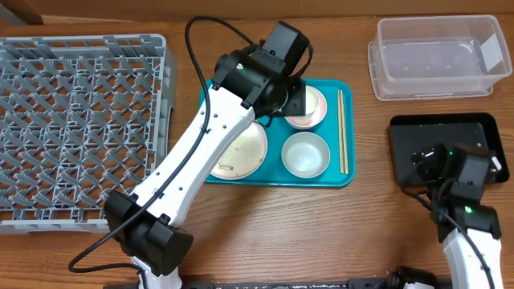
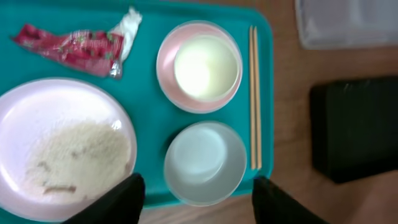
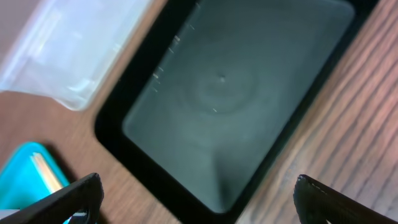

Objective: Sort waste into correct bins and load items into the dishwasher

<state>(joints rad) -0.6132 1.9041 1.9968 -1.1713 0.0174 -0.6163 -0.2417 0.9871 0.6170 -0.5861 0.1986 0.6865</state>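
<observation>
On the teal tray (image 2: 146, 102) lie the red wrapper (image 2: 68, 43), the white plate (image 2: 25, 118) with rice-like crumbs (image 2: 78, 155), the pink bowl (image 2: 166, 68) holding the white cup (image 2: 206, 65), the grey-blue bowl (image 2: 205, 163) and the chopsticks (image 2: 254, 93). My left gripper (image 2: 199, 200) hovers open high above the tray, near the pink bowl, holding nothing. From overhead my left arm hides the wrapper. My right gripper (image 3: 205, 199) hangs open and empty over the black tray (image 3: 242, 93). The clear tub (image 1: 438, 56) and the dish rack (image 1: 80, 128) hold nothing.
The rack fills the table's left side and the teal tray (image 1: 277, 178) sits in the middle. The clear tub is at the back right with the black tray (image 1: 482, 132) in front of it. Bare wood runs along the front edge.
</observation>
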